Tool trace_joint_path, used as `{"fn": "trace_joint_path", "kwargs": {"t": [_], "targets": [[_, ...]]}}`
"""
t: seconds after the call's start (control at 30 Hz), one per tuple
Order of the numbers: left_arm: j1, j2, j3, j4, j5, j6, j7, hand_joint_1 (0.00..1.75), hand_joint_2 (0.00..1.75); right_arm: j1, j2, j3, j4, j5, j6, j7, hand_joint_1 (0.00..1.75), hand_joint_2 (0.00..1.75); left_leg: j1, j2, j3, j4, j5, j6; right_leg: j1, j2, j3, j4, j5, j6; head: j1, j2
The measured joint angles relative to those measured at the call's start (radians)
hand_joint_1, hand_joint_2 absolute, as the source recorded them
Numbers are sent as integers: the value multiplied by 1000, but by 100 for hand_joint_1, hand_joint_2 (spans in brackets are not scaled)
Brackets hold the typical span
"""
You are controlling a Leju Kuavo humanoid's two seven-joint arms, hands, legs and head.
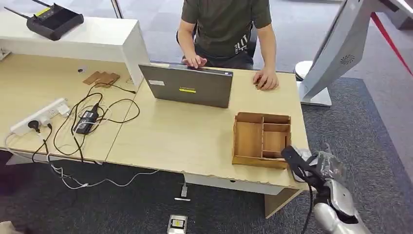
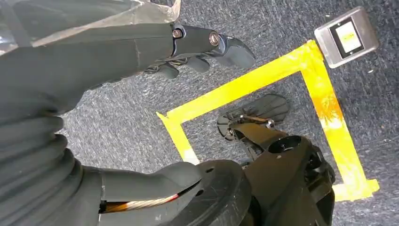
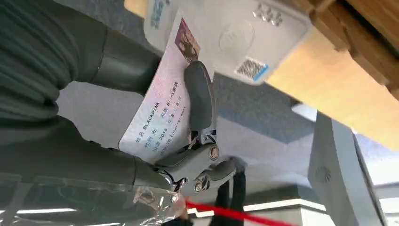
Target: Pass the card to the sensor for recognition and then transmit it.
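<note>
My right hand (image 3: 141,160) pinches a white printed card (image 3: 164,108) with a small photo, one dark finger (image 3: 200,99) lying across its face. The card's photo end touches or overlaps the white sensor (image 3: 235,33), a flat device with a QR sticker at the desk's near right corner. In the head view my right hand (image 1: 309,168) is raised at that corner, just right of the wooden box, and the sensor (image 1: 303,155) is mostly hidden behind it. My left hand (image 2: 202,47) hangs over the carpet, holding nothing, thumb and fingers apart.
A wooden compartment box (image 1: 262,140) stands on the desk (image 1: 185,136) beside my right hand. A person sits behind a laptop (image 1: 187,85) with both hands on the desk. A white kiosk stand (image 1: 336,53) is at right. Power strip and cables (image 1: 73,122) lie at left.
</note>
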Motion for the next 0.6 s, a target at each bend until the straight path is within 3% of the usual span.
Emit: {"fn": "trace_joint_path", "kwargs": {"t": [0.37, 0.5, 0.6], "targets": [[-14, -5, 0, 0, -24, -5, 17, 0, 175, -73, 16, -27, -172, 176, 99, 0, 175, 175, 0, 0, 0, 0, 0, 0, 0, 0, 1, 1, 0, 0, 0, 0], [-25, -10, 0, 0, -33, -15, 24, 0, 175, -153, 42, 15, -190, 104, 106, 0, 175, 175, 0, 0, 0, 0, 0, 0, 0, 0, 1, 1, 0, 0, 0, 0], [-35, -14, -2, 0, -39, -21, 29, 0, 175, -216, 69, 80, -185, -18, 78, -1, 175, 175, 0, 0, 0, 0, 1, 0, 0, 0, 1, 1, 0, -1, 0, 0]]}}
